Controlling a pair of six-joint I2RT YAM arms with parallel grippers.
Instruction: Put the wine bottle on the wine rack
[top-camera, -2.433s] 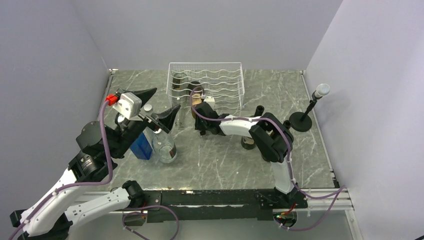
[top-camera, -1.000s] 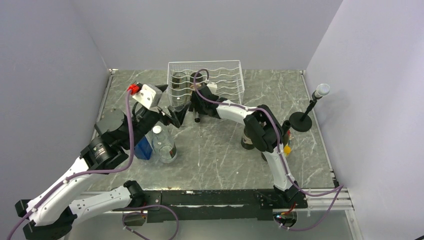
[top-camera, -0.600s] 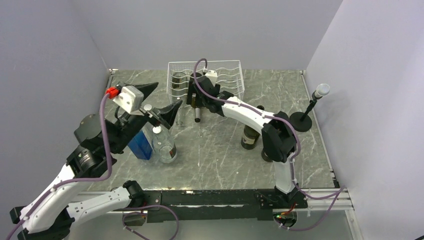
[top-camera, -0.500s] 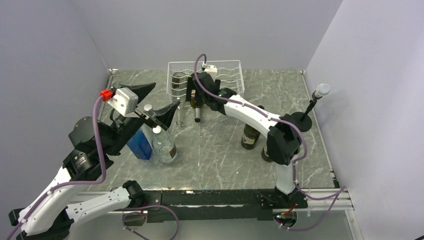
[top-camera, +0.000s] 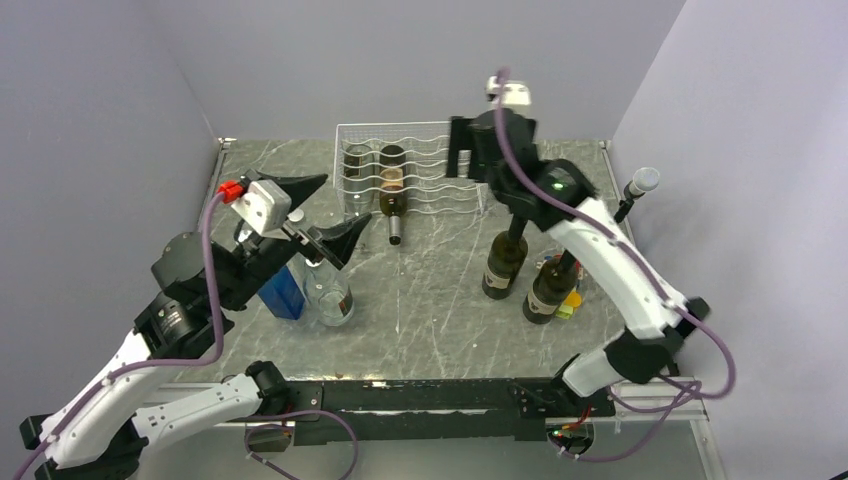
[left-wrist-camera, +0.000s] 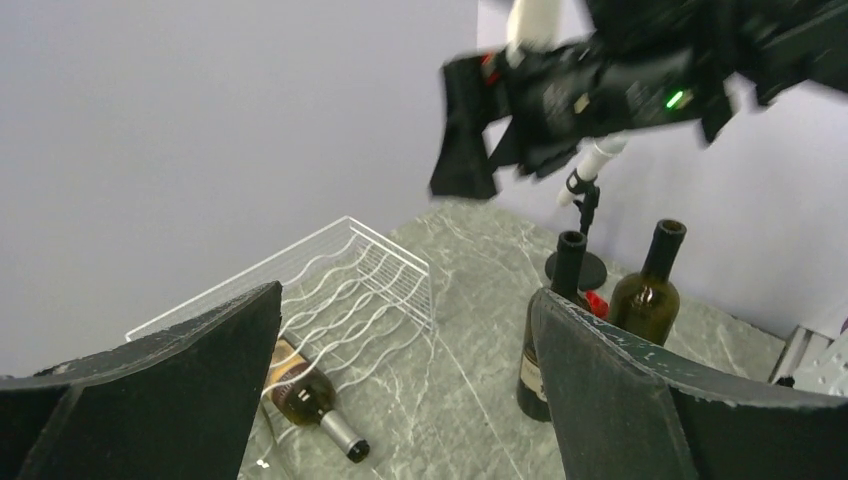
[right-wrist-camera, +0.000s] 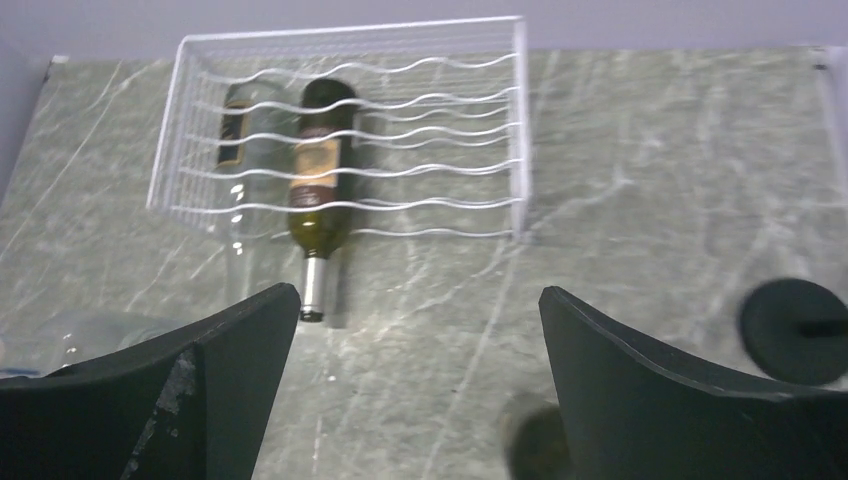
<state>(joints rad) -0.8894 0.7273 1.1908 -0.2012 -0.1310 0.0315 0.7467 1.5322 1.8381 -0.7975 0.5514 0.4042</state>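
Dark tan-labelled wine bottle (top-camera: 392, 195) lies in white wire wine rack (top-camera: 447, 170)

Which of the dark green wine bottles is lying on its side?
The dark green bottle in the wine rack, second cradle from its left end, neck poking out the front. The two upright bottles stand on the table, nearer the arms.

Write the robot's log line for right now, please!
wine bottle lying in wine rack | right gripper open, empty, raised | left gripper open, empty
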